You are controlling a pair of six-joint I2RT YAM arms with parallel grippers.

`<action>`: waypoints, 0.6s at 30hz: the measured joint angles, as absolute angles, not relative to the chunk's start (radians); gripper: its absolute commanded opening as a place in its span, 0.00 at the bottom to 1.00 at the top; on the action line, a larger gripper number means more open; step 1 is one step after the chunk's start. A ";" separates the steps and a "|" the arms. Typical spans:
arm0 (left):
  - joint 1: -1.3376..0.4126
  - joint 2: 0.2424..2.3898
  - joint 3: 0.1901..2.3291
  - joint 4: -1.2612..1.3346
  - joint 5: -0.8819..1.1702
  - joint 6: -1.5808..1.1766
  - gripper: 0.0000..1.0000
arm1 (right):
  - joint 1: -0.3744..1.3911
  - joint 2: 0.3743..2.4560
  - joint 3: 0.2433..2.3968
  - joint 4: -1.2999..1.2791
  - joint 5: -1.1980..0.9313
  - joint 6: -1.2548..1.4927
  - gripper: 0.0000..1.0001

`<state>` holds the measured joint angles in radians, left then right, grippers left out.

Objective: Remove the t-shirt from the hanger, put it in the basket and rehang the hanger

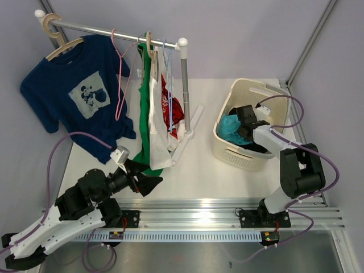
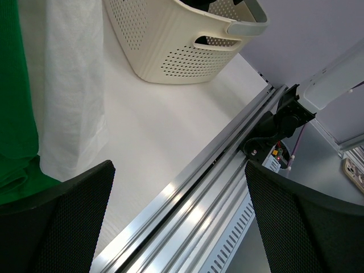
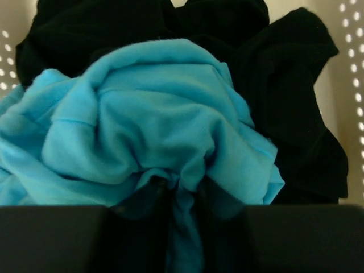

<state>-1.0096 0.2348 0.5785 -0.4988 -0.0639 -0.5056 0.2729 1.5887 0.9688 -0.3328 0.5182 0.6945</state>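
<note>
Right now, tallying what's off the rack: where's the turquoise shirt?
In the top view's right half, the turquoise shirt lies in the cream basket on black clothes, at the right gripper.

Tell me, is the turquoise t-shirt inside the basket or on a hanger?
Inside the basket. The turquoise t-shirt lies crumpled in the cream basket, against black clothes, away from the clothes rail.

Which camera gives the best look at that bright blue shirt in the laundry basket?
The right wrist view: the blue shirt fills the frame, folds clear. The top view shows only a small patch inside the basket; the left wrist view shows just the basket's outside.
</note>
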 measured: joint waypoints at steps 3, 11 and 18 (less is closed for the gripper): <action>-1.010 0.235 0.579 -0.499 -0.064 -0.506 0.99 | 0.226 1.599 0.986 -0.332 0.442 0.733 0.64; -1.010 0.239 0.579 -0.499 -0.065 -0.506 0.99 | 0.216 1.495 1.066 -0.477 0.370 0.699 0.99; -1.010 0.331 0.644 -0.508 -0.068 -0.505 0.99 | 0.216 1.223 1.334 -0.645 0.237 0.650 0.99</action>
<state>-1.0096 0.3309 0.6437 -0.5079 -0.0677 -0.5049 0.2157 1.2228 1.3338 -0.6453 0.2371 0.6502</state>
